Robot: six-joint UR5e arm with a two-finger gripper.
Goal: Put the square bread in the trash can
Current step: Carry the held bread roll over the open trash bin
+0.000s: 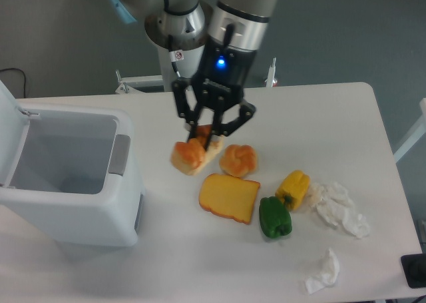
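The pincer (202,142) is clenching the square bread (193,155), its two fingers closing on the piece from above while the lumpy orange-brown top is showing at the lower left of the grip. The bread is hanging tilted, its long axis running roughly from seven o'clock to one o'clock, and it appears to be clear of the desk (333,116), though the gap is hard to judge. The trash can (73,176) is sitting toward nine o'clock from the pincer, lid standing open, its grey latch facing the load. The coming move is turning on that direction: a carry toward nine o'clock, probably with some lift over the near wall. The round bun (238,160) is lying just beside, at four o'clock.
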